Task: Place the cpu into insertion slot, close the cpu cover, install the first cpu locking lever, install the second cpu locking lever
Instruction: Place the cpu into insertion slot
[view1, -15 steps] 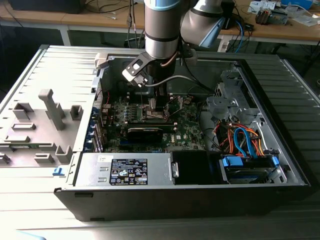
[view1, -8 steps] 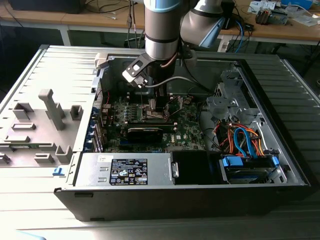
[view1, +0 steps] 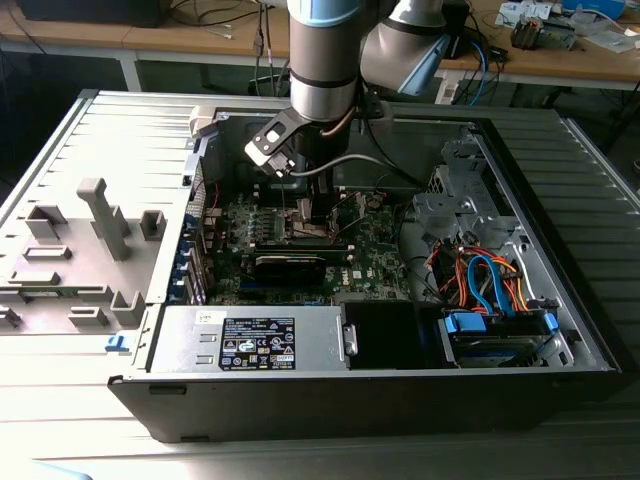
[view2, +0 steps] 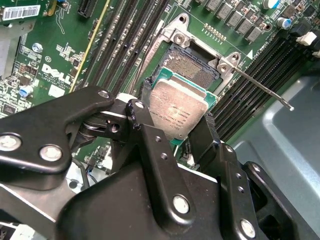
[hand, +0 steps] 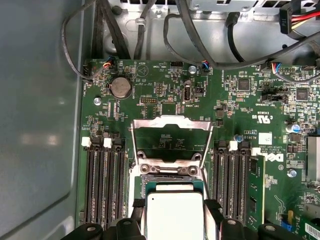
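The gripper (view2: 176, 116) pinches the cpu (view2: 179, 102) by 2 opposite edges, just over the insertion slot (view2: 189, 64), near the middle of the exterior view's frame. The cpu cover (hand: 171, 121) stands raised. The chip looks light, stiff and delicate, so its edges seem the safest hold.

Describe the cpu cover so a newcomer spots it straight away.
In the first wrist view, find the green motherboard and its two banks of black memory slots. Between them, hinged at the insertion slot, the cpu cover is swung open. Unlike its neighbours, it is a dull silver frame whose large square window shows green board.
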